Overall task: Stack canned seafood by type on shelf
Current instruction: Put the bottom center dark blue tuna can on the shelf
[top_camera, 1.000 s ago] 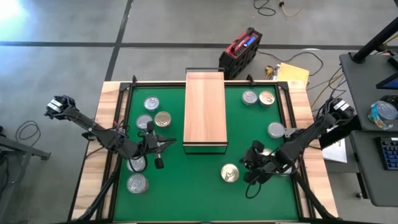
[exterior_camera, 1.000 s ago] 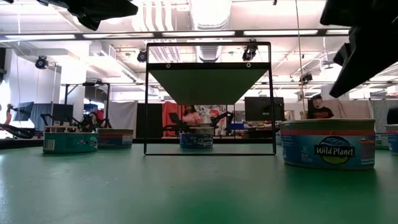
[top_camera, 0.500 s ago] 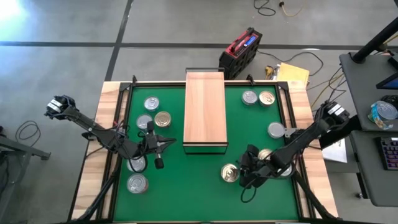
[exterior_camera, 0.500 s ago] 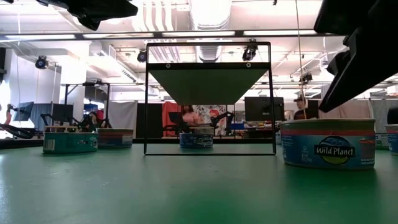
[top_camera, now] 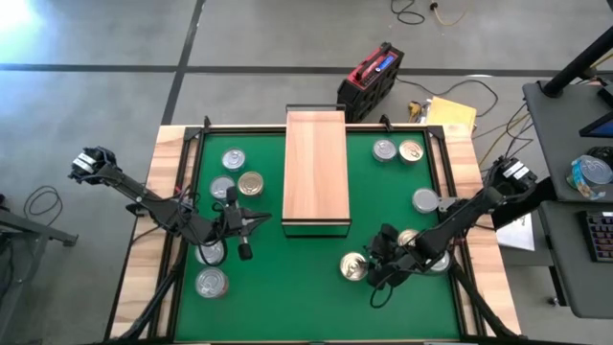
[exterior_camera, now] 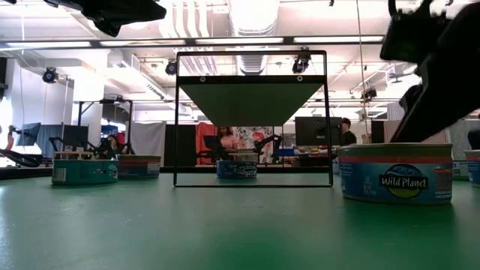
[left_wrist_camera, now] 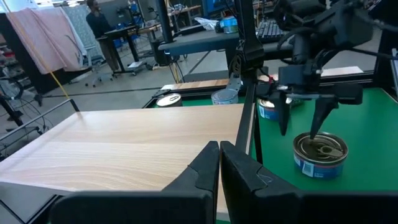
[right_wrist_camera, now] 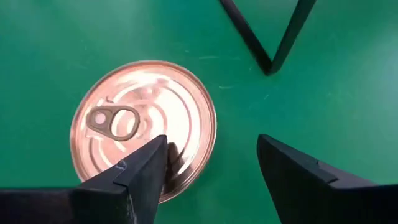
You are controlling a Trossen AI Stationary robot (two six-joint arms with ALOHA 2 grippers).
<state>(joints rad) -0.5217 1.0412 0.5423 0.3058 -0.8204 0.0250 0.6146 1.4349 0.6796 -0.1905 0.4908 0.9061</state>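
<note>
The light-wood shelf (top_camera: 316, 172) stands mid-table on a dark frame (exterior_camera: 253, 118). Silver-lidded cans (top_camera: 233, 160) lie on the green mat left of it, and others (top_camera: 384, 149) lie to its right. A gold-lidded can (right_wrist_camera: 143, 127) sits near the front right. My right gripper (right_wrist_camera: 212, 146) hovers open just over this can (left_wrist_camera: 320, 152), one finger above the lid's edge and the other above the mat. My left gripper (left_wrist_camera: 219, 152) is shut and holds nothing, level with the shelf top at its near left corner (top_camera: 263, 220).
A gold-lidded can (top_camera: 251, 184) sits among the silver ones on the left. A labelled can (exterior_camera: 395, 174) stands close to the low camera. A red case (top_camera: 372, 77) and yellow paper (top_camera: 450, 113) lie beyond the table's far edge. People move in the room behind.
My right gripper has sunk toward the gold-lidded can and shifted slightly toward the table's left edge. The cans and the shelf have stayed in place.
</note>
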